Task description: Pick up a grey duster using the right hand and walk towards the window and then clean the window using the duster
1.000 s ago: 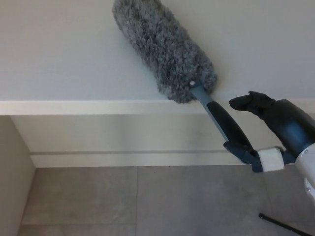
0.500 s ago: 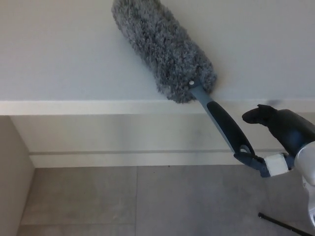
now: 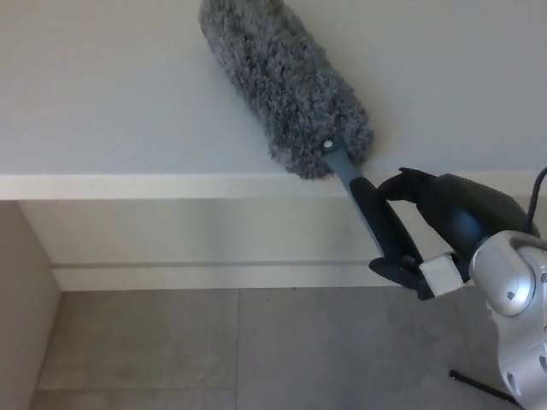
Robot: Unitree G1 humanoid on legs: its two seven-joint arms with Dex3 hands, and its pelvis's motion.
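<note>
A grey fluffy duster (image 3: 286, 85) lies with its head on the pale shelf surface (image 3: 102, 85), slanting from the upper middle down to the right. Its dark handle (image 3: 379, 224) runs down into my right hand (image 3: 432, 226), which is open around the handle's lower end. The right wrist and silver forearm (image 3: 513, 299) show at the lower right. My left hand does not show.
The shelf's white front edge crosses the picture, with a lower ledge (image 3: 214, 272) under it. Grey floor tiles (image 3: 256, 350) fill the bottom. A wall edge (image 3: 21, 316) stands at the lower left. A thin black rod (image 3: 479, 386) lies at the bottom right.
My right hand has moved left and slightly up, still open around the handle, and more of the forearm shows. The lower end of the duster's handle has shifted a little left.
</note>
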